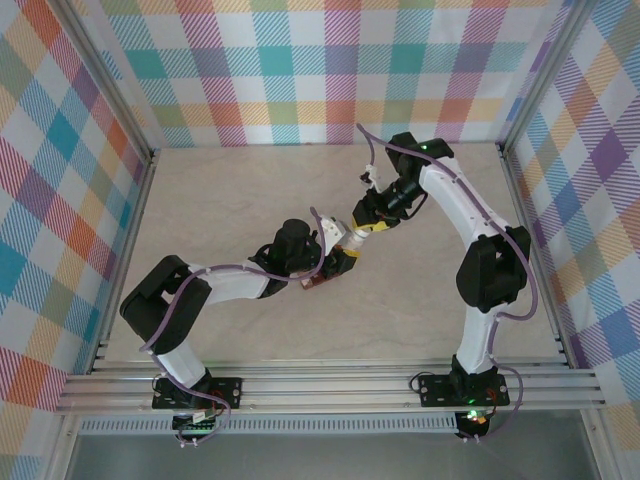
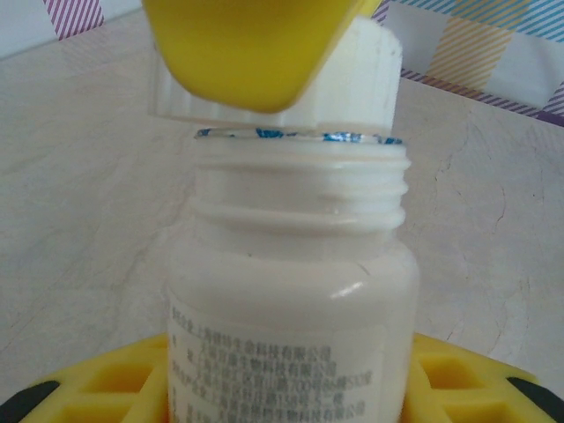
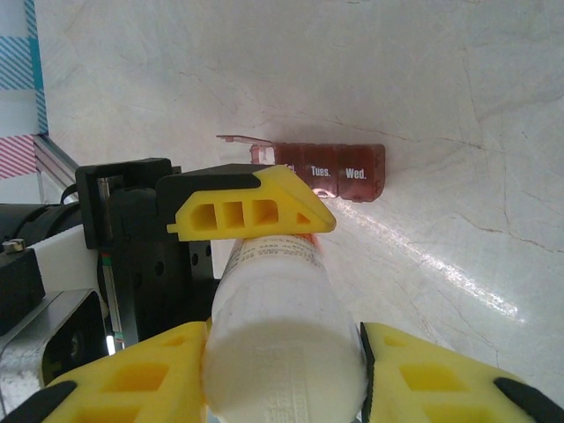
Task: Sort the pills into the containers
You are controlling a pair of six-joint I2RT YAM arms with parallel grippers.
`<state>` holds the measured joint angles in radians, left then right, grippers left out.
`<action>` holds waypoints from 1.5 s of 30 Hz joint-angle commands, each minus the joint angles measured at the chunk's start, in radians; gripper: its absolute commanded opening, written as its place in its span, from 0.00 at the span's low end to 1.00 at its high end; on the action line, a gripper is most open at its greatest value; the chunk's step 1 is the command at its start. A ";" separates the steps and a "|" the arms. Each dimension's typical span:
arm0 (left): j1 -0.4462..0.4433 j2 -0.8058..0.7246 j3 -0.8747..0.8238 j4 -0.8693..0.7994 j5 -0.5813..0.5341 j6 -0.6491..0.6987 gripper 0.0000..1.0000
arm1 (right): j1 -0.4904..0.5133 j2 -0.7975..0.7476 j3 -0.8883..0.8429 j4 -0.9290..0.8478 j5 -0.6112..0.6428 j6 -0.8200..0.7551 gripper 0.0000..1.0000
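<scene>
While the right gripper [image 3: 284, 374] is clamped on the white cap [image 2: 363, 77], this cap sits just above the bare threaded neck of the white bottle [image 2: 291, 300]. The left gripper [image 2: 286, 392] presses the bottle body from both sides. Near the left gripper, the containers [image 3: 339, 170] lie on the table [image 3: 441, 79], one end lid open.

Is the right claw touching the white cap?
Touching. In the right wrist view, the right claw squeezes the white cap between its yellow fingers.
</scene>
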<state>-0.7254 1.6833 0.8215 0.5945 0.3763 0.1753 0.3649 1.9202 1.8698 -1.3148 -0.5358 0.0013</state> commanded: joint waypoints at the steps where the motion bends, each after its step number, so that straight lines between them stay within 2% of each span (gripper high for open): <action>1: -0.007 -0.063 0.010 0.064 -0.004 0.014 0.00 | 0.000 -0.001 -0.024 -0.046 0.001 -0.030 0.41; 9: -0.007 -0.076 0.004 0.073 -0.011 0.015 0.00 | -0.004 -0.002 -0.048 -0.043 -0.018 -0.043 0.40; 29: -0.007 -0.063 0.020 0.057 -0.007 0.017 0.00 | 0.006 -0.054 -0.135 0.028 -0.169 -0.038 0.39; 34: -0.007 -0.066 0.019 0.055 -0.005 0.017 0.00 | 0.013 -0.056 -0.147 0.024 -0.160 -0.044 0.38; 45: -0.008 -0.088 0.034 0.015 0.036 0.023 0.00 | 0.055 -0.017 -0.070 -0.019 -0.041 -0.042 0.38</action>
<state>-0.7265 1.6539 0.8143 0.5377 0.3851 0.1844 0.3813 1.8877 1.7721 -1.2694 -0.5949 -0.0166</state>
